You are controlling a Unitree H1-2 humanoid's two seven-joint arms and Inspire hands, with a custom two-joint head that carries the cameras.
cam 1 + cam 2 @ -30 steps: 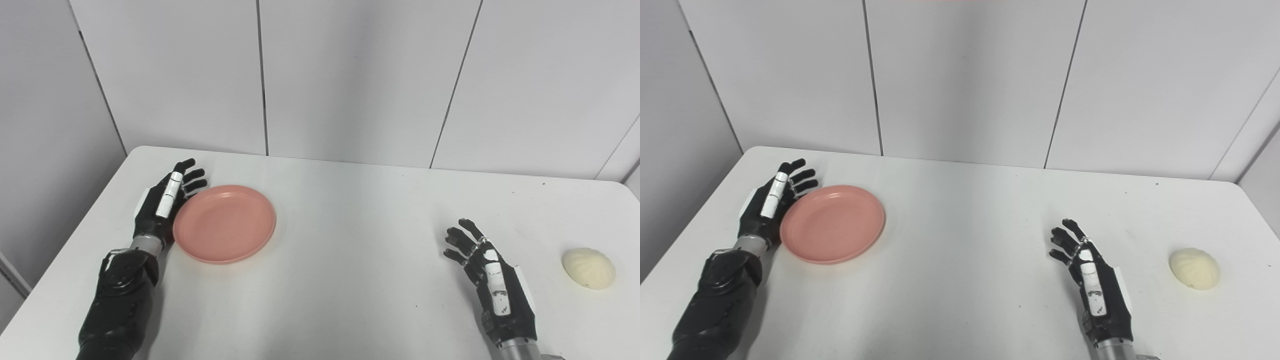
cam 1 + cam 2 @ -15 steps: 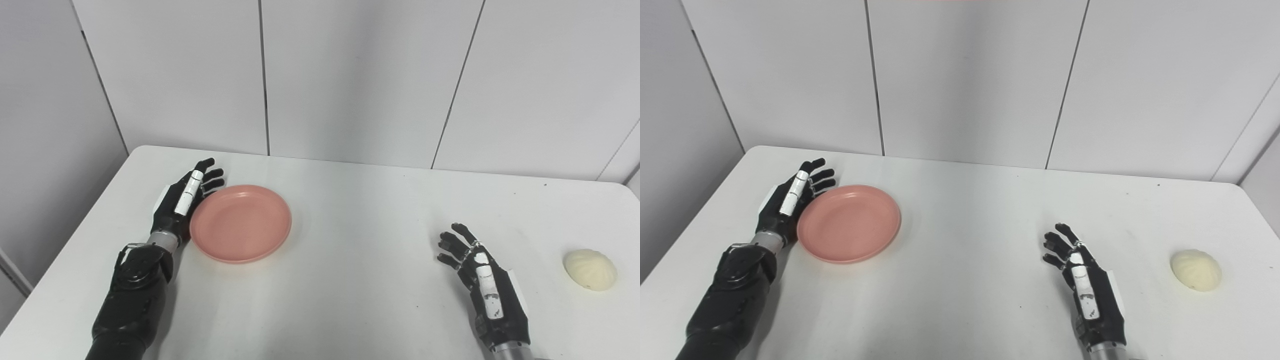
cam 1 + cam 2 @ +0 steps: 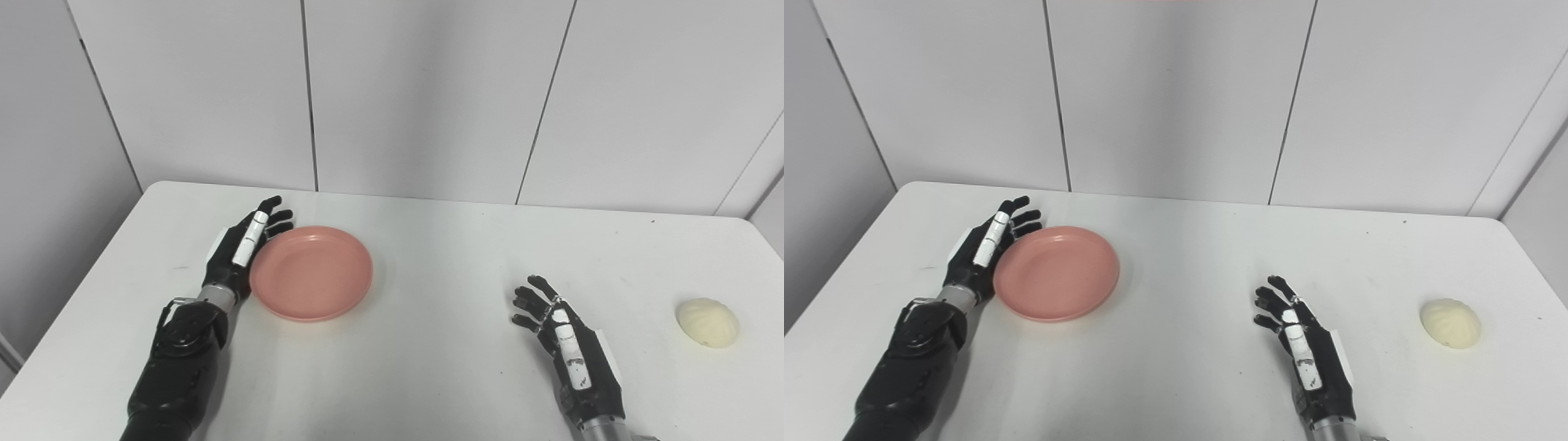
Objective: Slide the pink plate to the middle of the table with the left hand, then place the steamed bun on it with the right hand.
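The black left hand (image 3: 242, 254) lies edge-on against the bench, fingers (image 3: 269, 217) stretched out straight and apart, holding nothing. Its palm side presses along the rim of the round, shallow pink plastic plate (image 3: 311, 272), which sits flat on the white bench (image 3: 429, 361) directly to the hand's inner side, touching it. The plate stands left of the bench's middle and carries nothing.

The black right hand (image 3: 572, 355) hovers or rests low over the near part of the bench, fingers loosely spread and slightly curled, empty; whether it touches the surface cannot be told. The pale cream steamed bun (image 3: 707, 323), dome-shaped with pleated folds, sits on the bench out beyond this hand's outer side, apart from it, near the bench's right edge. The plate lies well apart from the right hand, far across on its inner side, and the bun and plate are widely separated.
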